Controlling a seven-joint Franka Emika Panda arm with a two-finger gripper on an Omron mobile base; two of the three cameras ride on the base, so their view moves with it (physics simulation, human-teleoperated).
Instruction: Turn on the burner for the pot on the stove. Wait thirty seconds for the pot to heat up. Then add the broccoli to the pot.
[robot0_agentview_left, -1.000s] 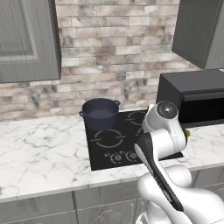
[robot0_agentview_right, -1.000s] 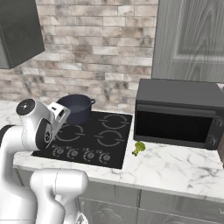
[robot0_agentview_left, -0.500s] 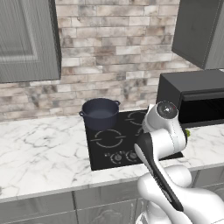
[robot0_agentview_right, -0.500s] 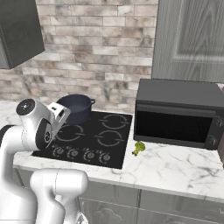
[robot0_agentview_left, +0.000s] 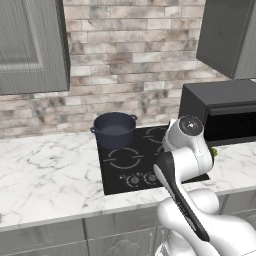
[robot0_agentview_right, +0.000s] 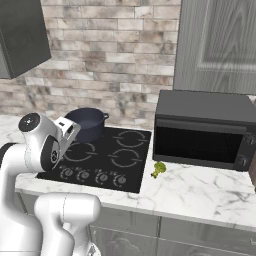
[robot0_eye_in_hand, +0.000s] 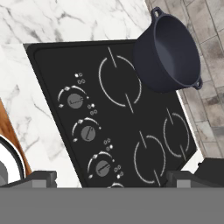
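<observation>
We see the pot (robot0_agentview_left: 115, 129) on the stove's (robot0_agentview_left: 150, 165) back left ring, broccoli (robot0_agentview_right: 159, 169) on the desk (robot0_agentview_right: 200, 192) beside the microwave (robot0_agentview_right: 202, 130); the gripper (robot0_eye_in_hand: 111, 179) hovers released above the knobs (robot0_eye_in_hand: 88, 133).

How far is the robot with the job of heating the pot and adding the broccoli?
The knob for the pot's burner is already turned on. The pot stands empty on the back burner of the stove. The gripper hovers above the knobs with its jaws open, touching none. Left: finish waiting, then fetch the broccoli, which lies on the counter in front of the microwave, and put it in the pot.
</observation>
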